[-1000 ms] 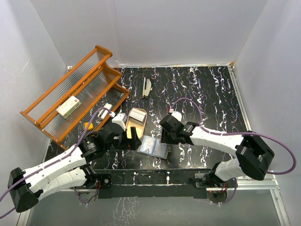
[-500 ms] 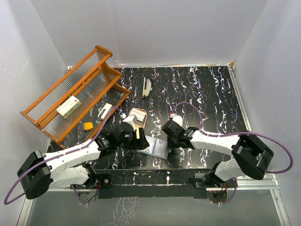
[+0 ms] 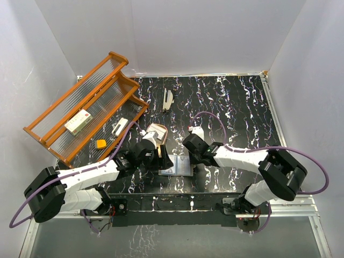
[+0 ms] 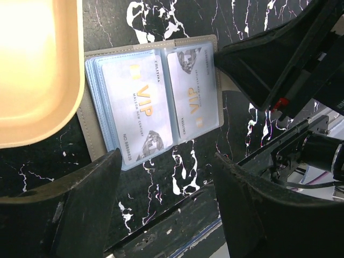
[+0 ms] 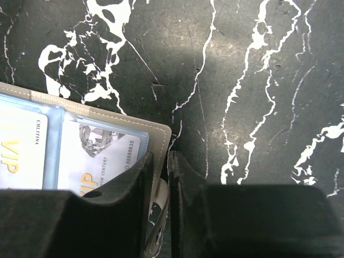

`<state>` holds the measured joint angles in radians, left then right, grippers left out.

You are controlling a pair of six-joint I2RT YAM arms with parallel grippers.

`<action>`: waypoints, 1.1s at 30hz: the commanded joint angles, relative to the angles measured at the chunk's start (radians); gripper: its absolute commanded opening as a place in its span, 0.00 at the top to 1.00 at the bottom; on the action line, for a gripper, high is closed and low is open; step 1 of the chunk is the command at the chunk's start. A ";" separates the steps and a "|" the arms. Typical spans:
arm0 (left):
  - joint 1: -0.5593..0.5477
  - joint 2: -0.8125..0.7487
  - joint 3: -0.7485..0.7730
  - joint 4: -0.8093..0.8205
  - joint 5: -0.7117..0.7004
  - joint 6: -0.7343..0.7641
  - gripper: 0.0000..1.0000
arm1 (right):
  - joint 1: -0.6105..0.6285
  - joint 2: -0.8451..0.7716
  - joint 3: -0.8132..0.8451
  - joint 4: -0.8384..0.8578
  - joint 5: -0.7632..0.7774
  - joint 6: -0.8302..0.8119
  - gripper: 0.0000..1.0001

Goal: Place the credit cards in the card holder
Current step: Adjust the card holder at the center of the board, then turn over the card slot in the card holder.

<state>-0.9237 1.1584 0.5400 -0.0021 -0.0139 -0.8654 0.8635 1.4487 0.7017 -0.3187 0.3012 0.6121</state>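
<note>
Snagging of the glossy sleeves is judged possible if the spread left claw (image 4: 166,157) descends askew. The card holder (image 4: 97,142), credit cards (image 4: 141,107) sleeved inside, lies open on the desk (image 4: 188,21) just ahead of it. Its right cover edge is pinched by the right claw (image 5: 160,157); slippage there would free it to shift.

Plain white walls (image 3: 188,32) enclose a black, white-veined marble table (image 3: 236,107), an orange slatted rack (image 3: 86,97) at left.

credit cards (image 4: 141,105) in the card holder (image 4: 90,141) — tray (image 4: 37,64) beside.
</note>
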 commanded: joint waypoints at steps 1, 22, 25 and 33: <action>0.005 -0.025 -0.002 0.003 -0.004 -0.017 0.34 | -0.006 -0.023 0.083 -0.099 0.033 0.003 0.80; 0.078 -0.281 -0.093 -0.072 0.005 -0.106 0.30 | 0.036 -0.054 0.126 0.103 -0.248 0.209 0.82; 0.090 -0.287 -0.114 -0.055 0.027 -0.120 0.30 | 0.039 -0.014 0.133 0.131 -0.272 0.210 0.82; 0.095 -0.262 -0.126 -0.017 0.044 -0.134 0.30 | 0.041 0.070 0.140 0.122 -0.262 0.215 0.82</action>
<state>-0.8337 0.8913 0.4114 -0.0490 0.0090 -0.9905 0.9012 1.4971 0.7971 -0.2485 0.0334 0.8162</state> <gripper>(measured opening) 0.702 0.177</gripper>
